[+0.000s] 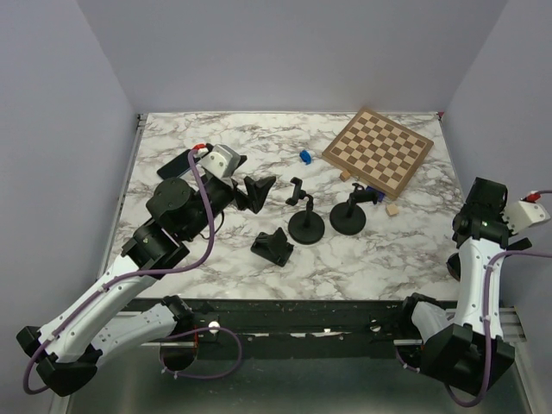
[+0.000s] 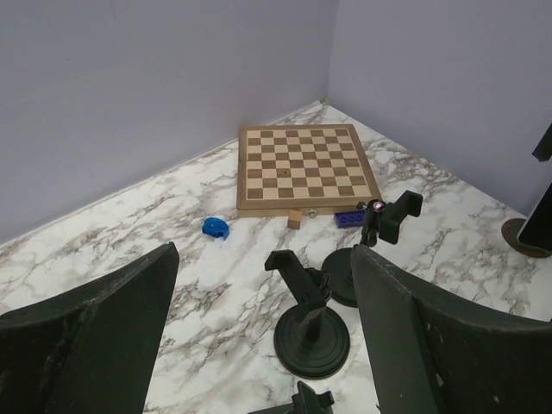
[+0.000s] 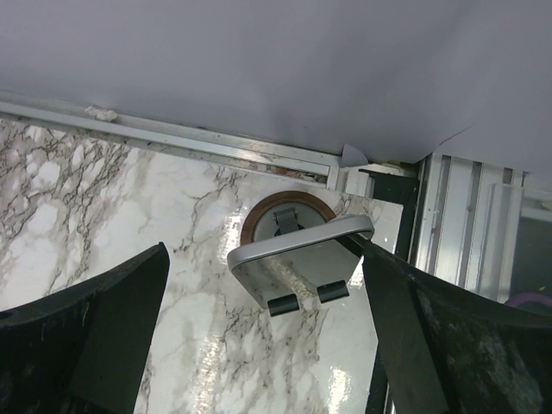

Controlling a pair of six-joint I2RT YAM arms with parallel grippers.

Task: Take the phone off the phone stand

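Phone point(image 1: 176, 164), apparently the dark slab lying flat at the far-left of the table point(image 1: 388, 250), off the silver stand point(image 3: 297, 259), sits beside the left arm point(image 1: 172, 207), so with left gripper point(image 1: 265, 193) and right gripper point(image 3: 267, 336) both agape and empty, a careless swing could shove it overboard.

The left clamp stand point(image 1: 306, 226) and the right clamp stand point(image 1: 348, 217) rise mid-table ahead of the wide-spread left gripper point(image 1: 259, 191), their round bases just beside each other; a wedge-shaped stand point(image 1: 272, 246) lies just near-left of them. The chessboard point(image 1: 378, 151) fills the far right, a blue brick point(image 1: 371, 191) and a wooden block point(image 1: 392, 209) by its near edge; bare marble table point(image 1: 405, 250) lies open between the stands and the right arm. A grey phone stand point(image 3: 293, 259) sits between the right gripper's point(image 3: 263, 254) spread fingers, close to the edge rail point(image 3: 172, 136).
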